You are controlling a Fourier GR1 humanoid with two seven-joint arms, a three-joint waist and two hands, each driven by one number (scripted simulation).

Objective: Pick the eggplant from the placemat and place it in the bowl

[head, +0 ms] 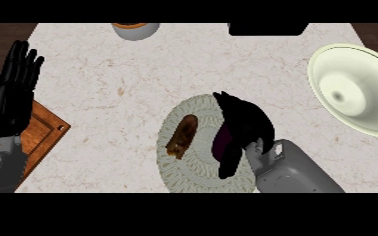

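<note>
**Now closing on the eggplant**

Your right hand (244,125) sits lower centre, fingers curled around the dark eggplant (221,142) on the placemat (184,172) — not yet gripped for lifting. The bowl (347,70) waits at right; your left hand (18,85) rests spread at left, above the tabletop (111,80).

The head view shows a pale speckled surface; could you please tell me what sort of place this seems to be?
Probably a kitchen counter: a pale marbled stone countertop carries a round woven cream placemat with a dark purple eggplant on it, a cream bowl and a wooden cutting board.
</note>
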